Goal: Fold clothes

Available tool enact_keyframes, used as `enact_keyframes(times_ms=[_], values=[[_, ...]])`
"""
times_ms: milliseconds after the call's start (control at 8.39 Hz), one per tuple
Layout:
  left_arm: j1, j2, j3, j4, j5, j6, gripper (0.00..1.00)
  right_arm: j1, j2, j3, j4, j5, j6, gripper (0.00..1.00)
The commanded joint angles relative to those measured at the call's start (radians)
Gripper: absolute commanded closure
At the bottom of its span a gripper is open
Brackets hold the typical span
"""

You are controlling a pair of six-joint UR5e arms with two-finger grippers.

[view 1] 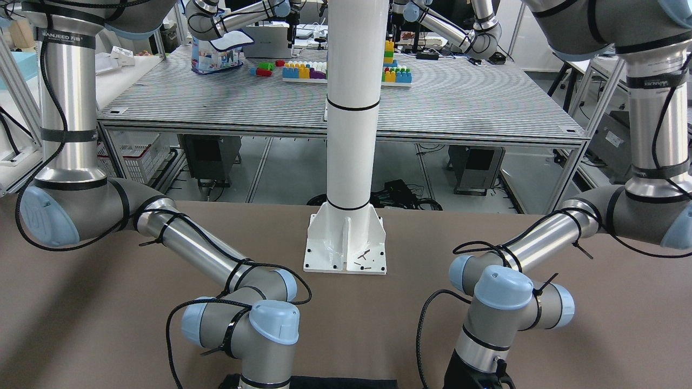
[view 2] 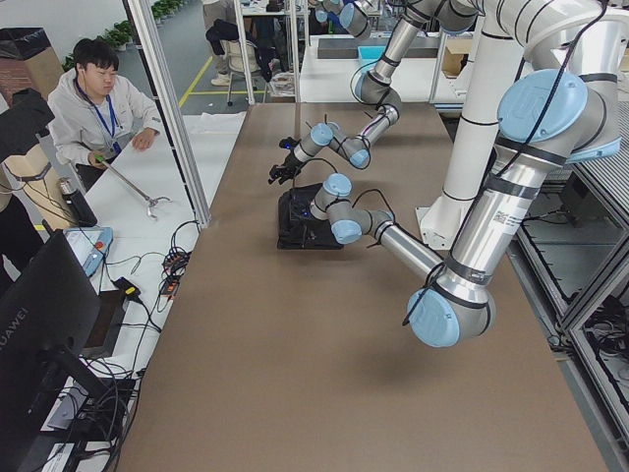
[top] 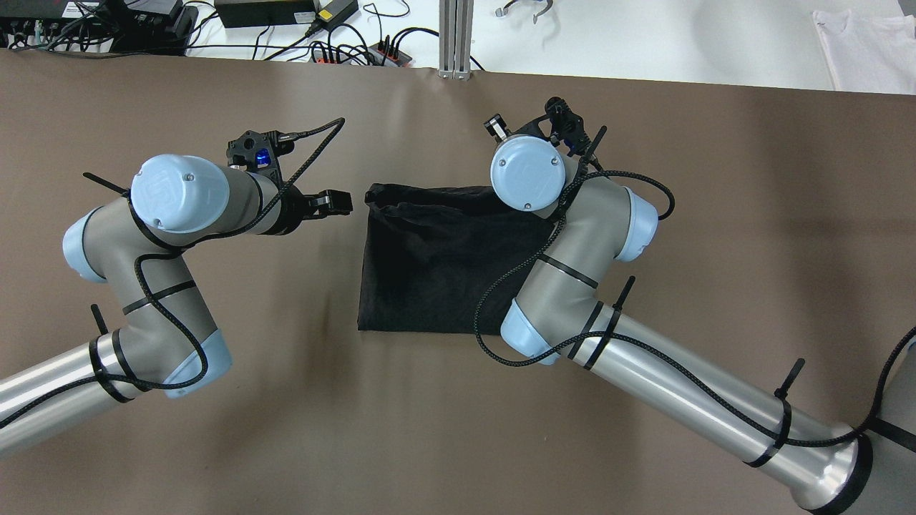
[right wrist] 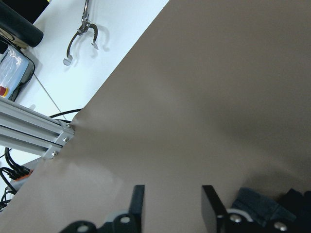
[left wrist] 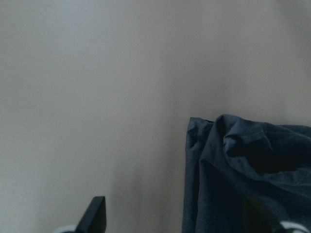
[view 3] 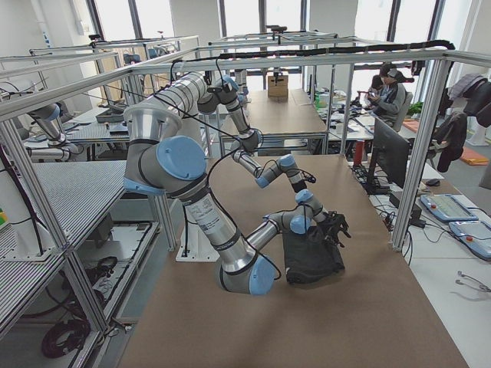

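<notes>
The clothes are one black garment [top: 429,265], folded to a rough rectangle in the middle of the brown table, its far left corner bunched. It also shows as the garment [view 3: 311,261] and as a sliver of black cloth [view 1: 346,383]. My left gripper [top: 336,204] hovers just left of that bunched corner, open, with the cloth [left wrist: 243,170] off to one side of its fingers. The right gripper [right wrist: 175,194] is at the garment's far right corner, hidden under its wrist in the overhead view. It stands open over bare table, with a fold of cloth [right wrist: 262,206] beside one finger.
The white pole's base plate [view 1: 346,243] is bolted on the robot's side of the table. Cables and an aluminium post [top: 454,36] line the far edge, with a white cloth [top: 866,43] beyond. A person [view 2: 98,108] sits by that edge, near a metal grabber tool [right wrist: 82,29].
</notes>
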Motion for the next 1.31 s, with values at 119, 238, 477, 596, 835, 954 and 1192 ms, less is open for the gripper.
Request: enact_keyframes(times_ms=[119,238,477,596,835,954,1192], values=[[-0.001,0.082,-0.086,0.006,-0.007,0.017,0.0,0.004,-0.243,0.302,-0.063,0.187,-0.331,0.07],[-0.007,0.147,-0.126,0.009,-0.027,0.036,0.0,0.01,-0.32,0.353,-0.098,0.214,-0.509,0.06],[-0.103,0.341,-0.198,0.011,-0.03,0.294,0.0,0.113,-0.488,0.448,-0.1,0.289,-0.947,0.06],[-0.195,0.415,-0.203,0.011,-0.044,0.446,0.0,0.188,-0.559,0.45,-0.102,0.312,-1.153,0.06],[-0.465,0.519,-0.181,0.03,-0.163,0.866,0.0,0.383,-0.71,0.45,-0.105,0.303,-1.641,0.06],[-0.585,0.523,-0.184,0.119,-0.179,1.05,0.0,0.491,-0.751,0.45,-0.105,0.309,-1.841,0.06],[-0.756,0.515,-0.181,0.239,-0.163,1.351,0.0,0.683,-0.796,0.448,-0.105,0.31,-2.112,0.06]])
